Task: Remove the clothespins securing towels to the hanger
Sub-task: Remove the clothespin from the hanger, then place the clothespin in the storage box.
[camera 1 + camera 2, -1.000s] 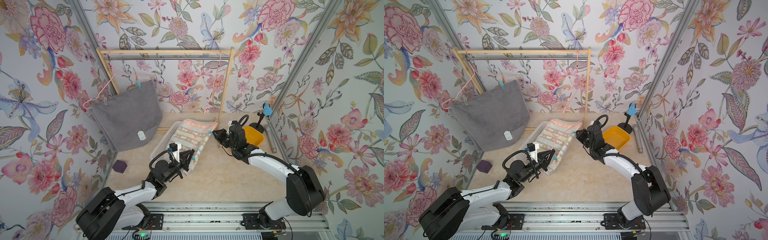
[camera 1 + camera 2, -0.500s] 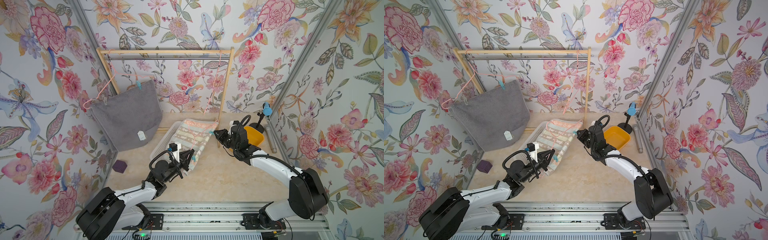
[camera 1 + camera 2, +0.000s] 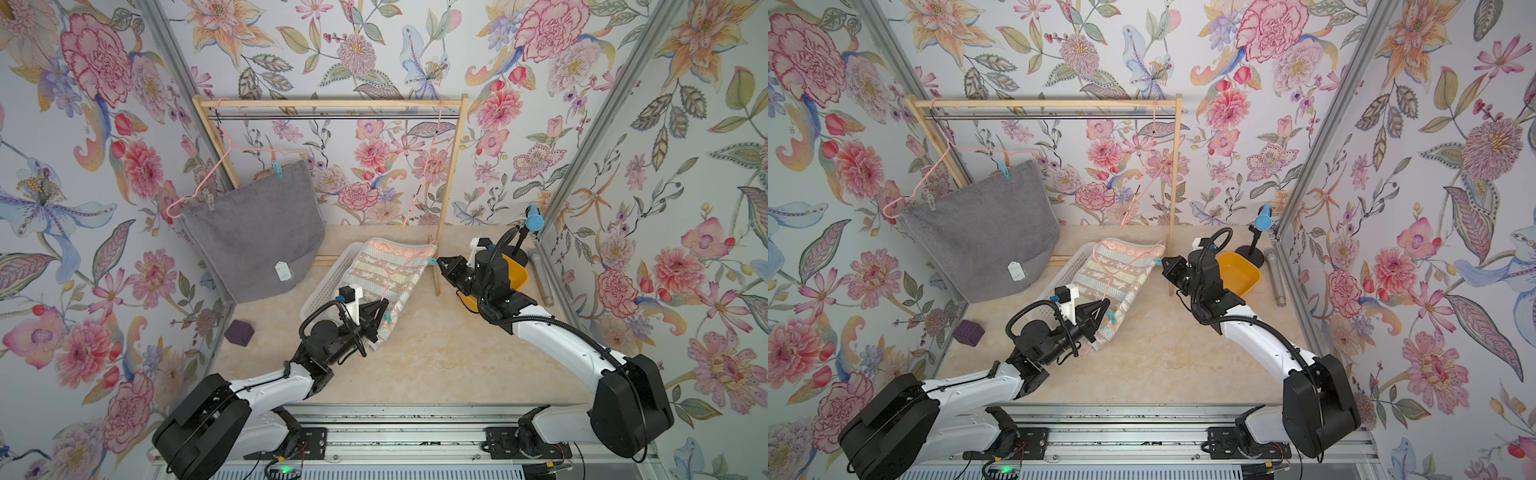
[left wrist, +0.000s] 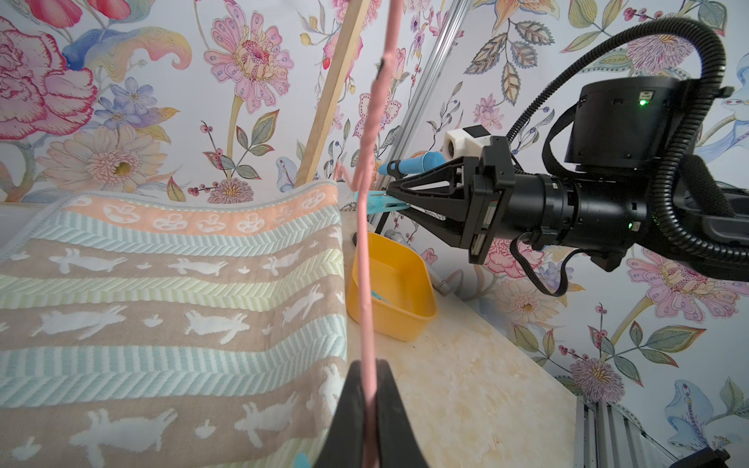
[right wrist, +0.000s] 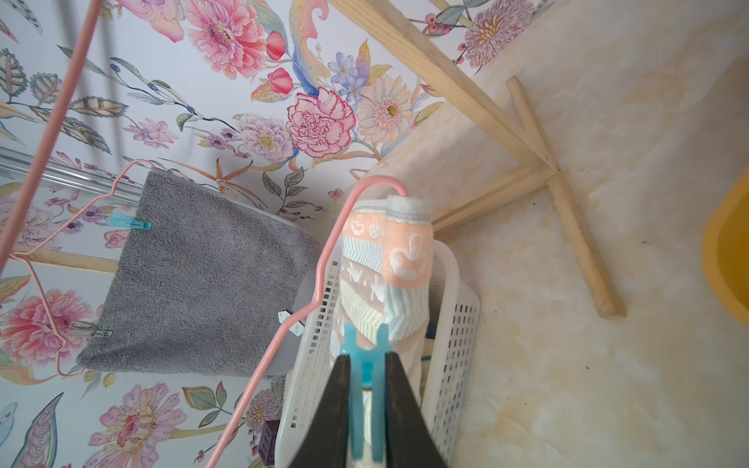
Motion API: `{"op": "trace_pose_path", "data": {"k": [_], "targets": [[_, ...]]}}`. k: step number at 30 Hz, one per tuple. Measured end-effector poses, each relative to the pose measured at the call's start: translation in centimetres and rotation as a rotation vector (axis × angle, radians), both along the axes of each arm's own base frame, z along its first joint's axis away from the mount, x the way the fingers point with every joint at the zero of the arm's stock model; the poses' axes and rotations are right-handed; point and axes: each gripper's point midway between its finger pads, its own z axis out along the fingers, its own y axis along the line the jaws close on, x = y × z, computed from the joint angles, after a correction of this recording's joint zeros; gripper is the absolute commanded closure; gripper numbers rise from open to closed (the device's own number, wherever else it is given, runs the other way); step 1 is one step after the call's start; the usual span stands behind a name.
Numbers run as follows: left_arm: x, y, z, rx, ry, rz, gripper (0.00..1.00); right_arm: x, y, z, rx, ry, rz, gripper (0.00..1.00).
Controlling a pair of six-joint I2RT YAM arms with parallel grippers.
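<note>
The striped towel point(image 3: 386, 270) hangs on a pink hanger point(image 4: 367, 243) and slants down over the basket. My left gripper point(image 3: 380, 309) is shut on the hanger's wire, close beside a teal clothespin point(image 3: 387, 318) on the towel's lower edge. My right gripper point(image 5: 367, 364) is shut on another teal clothespin point(image 5: 356, 348) at the towel's upper corner, squeezing its legs together. I cannot tell whether this clothespin's tips still bite the cloth. The grey towel point(image 3: 257, 232) hangs at the back left, held by a teal clothespin point(image 3: 277, 170) and a pale one point(image 3: 210, 199).
A white slotted basket point(image 3: 328, 274) lies under the striped towel. A yellow tub point(image 3: 515, 276) sits behind my right wrist, next to a blue microphone on a stand point(image 3: 534, 222). The wooden rack's post point(image 3: 451, 174) stands close by. A purple block point(image 3: 240, 332) lies left.
The right jaws have closed a little further on the teal clothespin and shifted slightly right. The striped towel's upper corner has stayed about where it was. The left arm has not moved.
</note>
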Motion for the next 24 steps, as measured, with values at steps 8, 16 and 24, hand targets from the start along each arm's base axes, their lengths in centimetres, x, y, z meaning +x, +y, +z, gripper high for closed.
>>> {"op": "trace_pose_path", "data": {"k": [8,16,24], "targets": [[0.0,0.0,-0.2,0.013,0.001,0.004,1.00,0.0,-6.9,-1.9,-0.178,0.031,-0.128,0.86],[0.0,0.0,-0.3,0.018,0.001,0.004,1.00,0.7,-13.4,-5.2,-0.368,0.117,-0.236,0.86],[0.0,0.1,-0.4,0.024,-0.001,0.005,1.00,2.4,-15.4,-11.8,-0.530,0.275,-0.210,0.86]]}}
